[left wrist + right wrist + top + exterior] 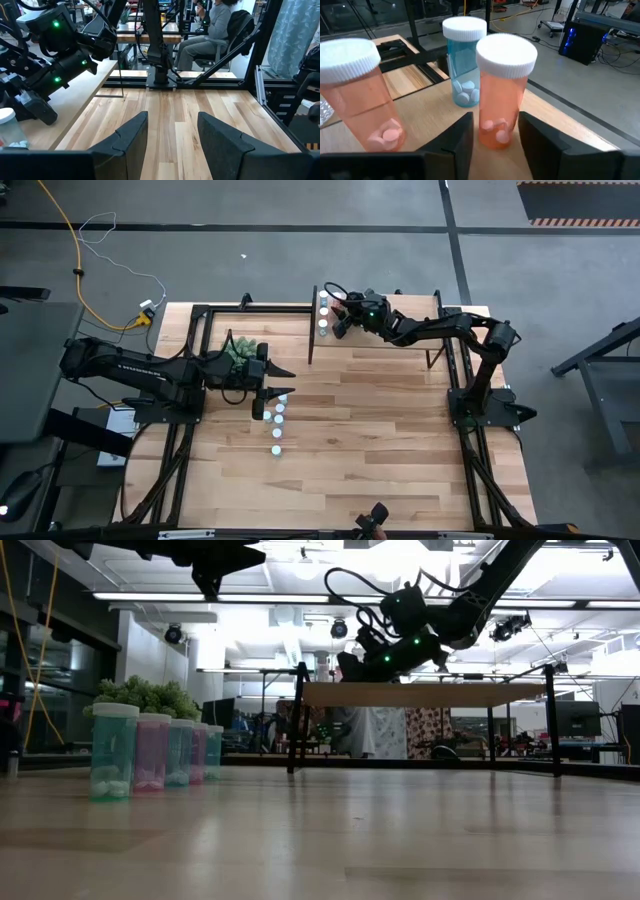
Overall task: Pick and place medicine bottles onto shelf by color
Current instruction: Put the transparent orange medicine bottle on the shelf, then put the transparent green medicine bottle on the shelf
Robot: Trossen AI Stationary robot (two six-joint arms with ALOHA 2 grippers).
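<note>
Bushy green plant point(240, 351) on worktop point(380, 450) near its left edge. Yellow cable point(70, 250) and white cable point(100, 225) trail across grey floor beyond worktop. Seated person point(212, 27) on chair point(240, 30) in room behind.

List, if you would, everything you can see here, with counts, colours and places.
shelf bottles: at least three, two pink and one blue, white caps, at the shelf's end.
table bottles: six, teal and pink alternating, in a row near the plant.
shelf: one, light wood, black supports, far side of the table.
plant: one, green, beside the left gripper.
person: one, seated beyond the table.
left gripper: open, empty, above the table.
right gripper: open, flanking a pink shelf bottle.
</note>
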